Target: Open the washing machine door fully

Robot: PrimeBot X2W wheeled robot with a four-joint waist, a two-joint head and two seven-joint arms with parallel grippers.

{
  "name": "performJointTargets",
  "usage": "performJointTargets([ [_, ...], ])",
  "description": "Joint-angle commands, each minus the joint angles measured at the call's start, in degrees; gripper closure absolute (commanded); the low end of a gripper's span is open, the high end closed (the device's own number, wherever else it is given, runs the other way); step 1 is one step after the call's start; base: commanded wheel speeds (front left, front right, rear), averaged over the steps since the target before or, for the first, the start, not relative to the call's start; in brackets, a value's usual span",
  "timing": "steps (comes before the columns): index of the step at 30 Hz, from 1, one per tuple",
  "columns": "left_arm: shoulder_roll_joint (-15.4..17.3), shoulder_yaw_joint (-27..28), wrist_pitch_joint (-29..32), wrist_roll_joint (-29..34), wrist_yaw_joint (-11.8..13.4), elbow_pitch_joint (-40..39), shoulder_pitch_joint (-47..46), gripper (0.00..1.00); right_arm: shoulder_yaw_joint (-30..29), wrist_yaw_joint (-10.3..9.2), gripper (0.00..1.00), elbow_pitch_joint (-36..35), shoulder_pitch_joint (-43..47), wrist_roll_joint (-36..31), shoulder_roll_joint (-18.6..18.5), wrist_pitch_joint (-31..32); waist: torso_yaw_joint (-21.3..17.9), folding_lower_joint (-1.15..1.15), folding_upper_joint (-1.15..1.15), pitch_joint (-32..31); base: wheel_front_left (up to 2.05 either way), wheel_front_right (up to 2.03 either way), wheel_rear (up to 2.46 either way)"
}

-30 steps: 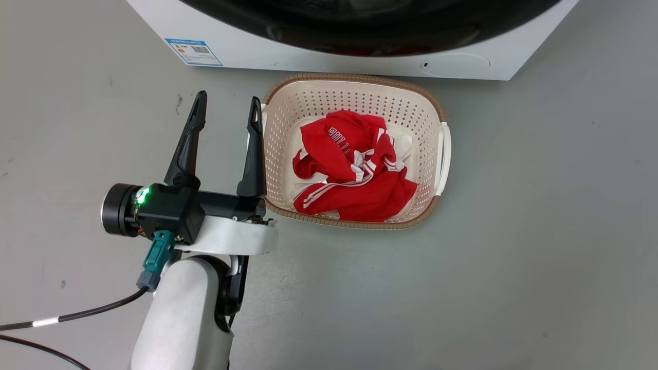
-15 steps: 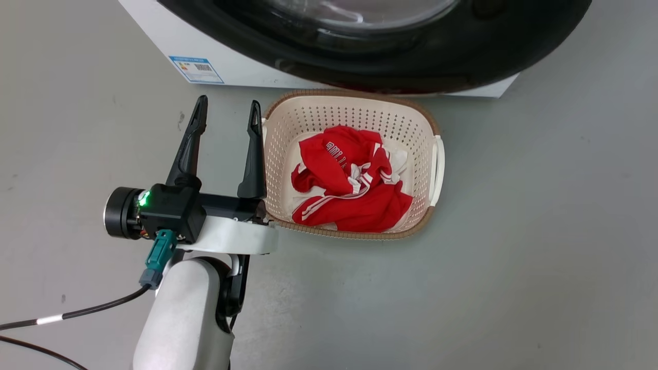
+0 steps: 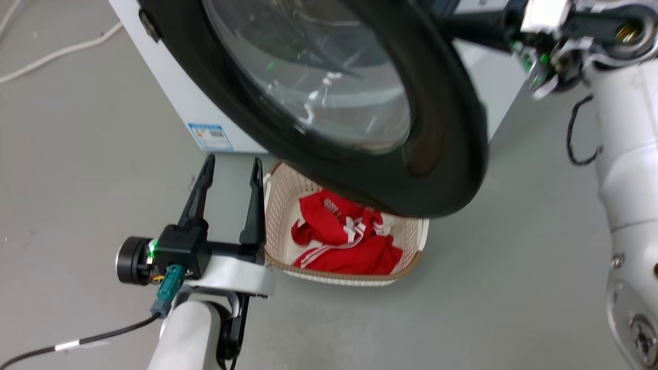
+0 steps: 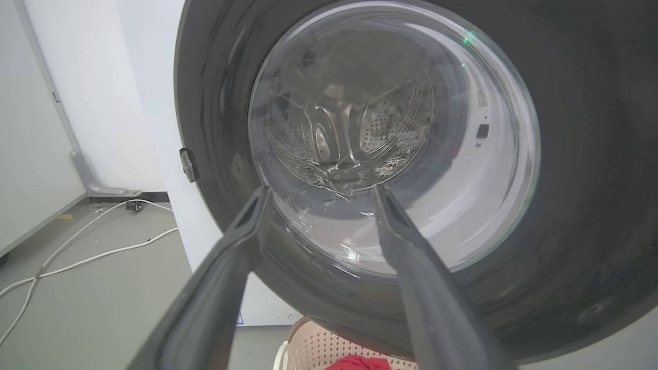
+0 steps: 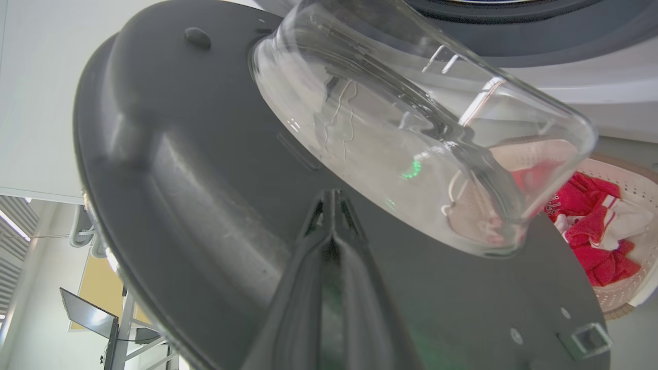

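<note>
- The left claw (image 3: 232,162) is spread wide open, with nothing between its fingers and nothing touching them. It sits low at the near left, just beside the left wall of the cream laundry basket (image 3: 277,205), fingers pointing away toward the washer.
- In the left wrist view, the outer face of the door is straight ahead of those open fingers, and there's a clear gap before it.
- The right claw (image 5: 331,198) has its two fingers pressed flat together, fully closed with nothing pinched between them.
- Its tips sit at the inner black panel of the washing machine door (image 3: 442,128), just below the bulging glass bowl (image 5: 411,128). It looks like contact, but I honestly can't tell for sure.
- In the head view, the right forearm (image 3: 627,164) comes in from the far right and its claw end disappears behind the door's edge.
- The door is swung partway out from the washing machine (image 3: 185,97). It's hinged on the left, and its free edge sticks out near and right, hanging over the far part of the basket.
- The perforated steel drum shows through the glass in the left wrist view.
- The basket sits on the floor (image 3: 488,288) in front of the washer with red-and-white clothes (image 3: 349,246) bunched inside.
- A white cable (image 4: 77,259) trails on the floor left of the machine.
</note>
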Motion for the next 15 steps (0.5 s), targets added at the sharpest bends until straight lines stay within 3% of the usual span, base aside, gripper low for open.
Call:
performJointTargets([
  [1, -0.04, 0.15, -0.14, 0.35, -0.34, 0.33, 1.32, 0.0, 0.58, 0.0, 1.0, -0.85, 2.64, 0.7, 0.86, 1.14, -0.61, 0.0, 0.0, -2.94, 0.0, 0.0, 0.0],
  [9, -0.04, 0.63, -0.14, 0.33, -0.99, 1.08, 3.79, 0.0, 3.37, 0.0, 1.0, -4.69, 8.8, 4.08, 2.35, 4.84, -0.79, 0.0, 0.0, -6.66, 0.0, 0.0, 0.0],
  [15, -0.04, 0.46, -0.14, -0.02, -1.15, 1.3, 4.65, 0.0, 12.19, 0.0, 1.0, -8.34, 13.48, 11.37, 2.54, 4.44, -0.43, 0.0, 0.0, -8.32, 0.0, 0.0, 0.0],
])
